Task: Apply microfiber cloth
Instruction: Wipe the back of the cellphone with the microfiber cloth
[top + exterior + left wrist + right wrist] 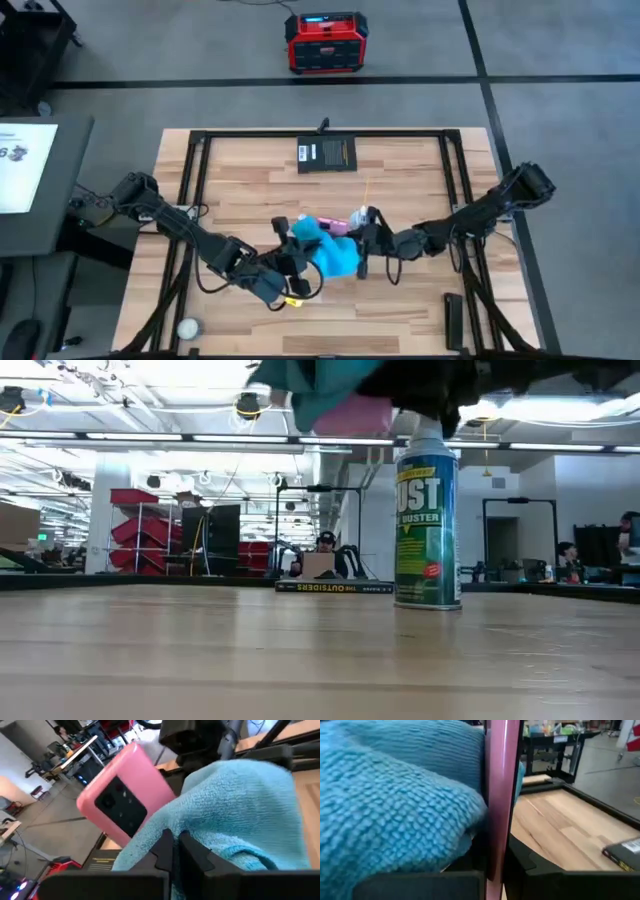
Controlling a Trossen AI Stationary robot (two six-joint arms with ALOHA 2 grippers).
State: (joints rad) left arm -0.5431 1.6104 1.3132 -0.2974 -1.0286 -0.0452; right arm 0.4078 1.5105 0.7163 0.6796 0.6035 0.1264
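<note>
Above the table's point(400, 310) middle, the left gripper point(172, 851) has its jaws pinched on the microfiber cloth point(335, 252), a bunched sky-blue terry wad pressed against the pink phone point(122, 795). The right gripper point(492, 870) clamps that phone edge-on. A green duster can point(427, 520) stands below.

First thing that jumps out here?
Mid-table, both arms meet: the left gripper pinches the bright blue microfiber cloth against the pink phone clamped edge-on in the right gripper. A green duster can stands just behind them; a black book lies at the far edge.
</note>
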